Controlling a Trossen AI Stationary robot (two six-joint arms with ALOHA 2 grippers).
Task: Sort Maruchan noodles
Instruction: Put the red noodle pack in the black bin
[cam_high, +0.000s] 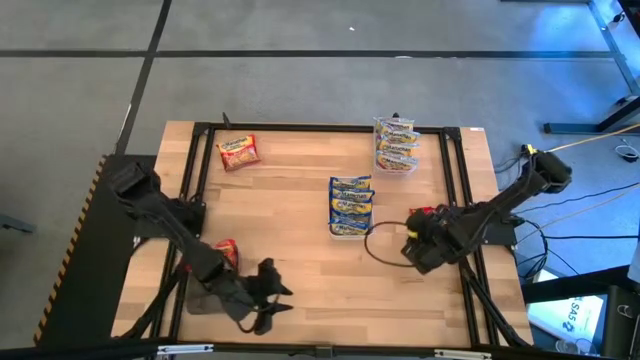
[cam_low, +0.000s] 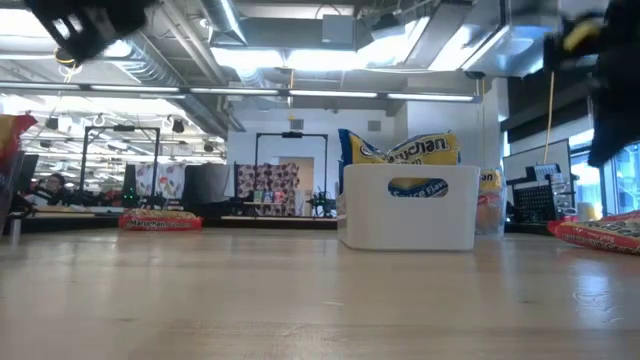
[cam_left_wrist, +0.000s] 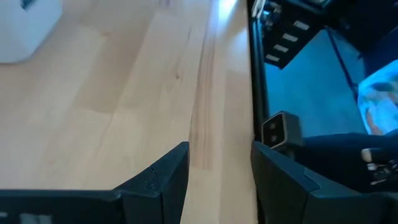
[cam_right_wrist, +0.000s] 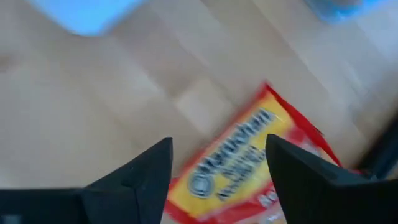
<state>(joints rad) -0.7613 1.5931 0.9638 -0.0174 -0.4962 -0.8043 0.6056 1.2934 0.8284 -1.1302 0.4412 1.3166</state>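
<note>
Maruchan noodle packets lie about the table. A red-bordered one (cam_high: 237, 152) rests flat at the far left, and another (cam_high: 226, 250) lies beside my left arm. A third red one (cam_right_wrist: 245, 163) lies flat under my right gripper (cam_right_wrist: 217, 180), which is open, its fingers standing over the packet's sides without touching it; in the high view that gripper (cam_high: 418, 240) is near the right edge. Blue-bordered packets stand in the white tray (cam_high: 350, 232). Orange ones fill the clear tub (cam_high: 396, 145). My left gripper (cam_high: 278, 302) is open above bare wood near the near edge.
The white tray (cam_low: 410, 225) stands mid-table, with the clear tub (cam_low: 488, 208) behind it. A black frame runs round the table's edges (cam_high: 300, 128). A dark cable loop (cam_high: 380, 245) lies by the right gripper. Bare wood lies between the left-side packets and the tray.
</note>
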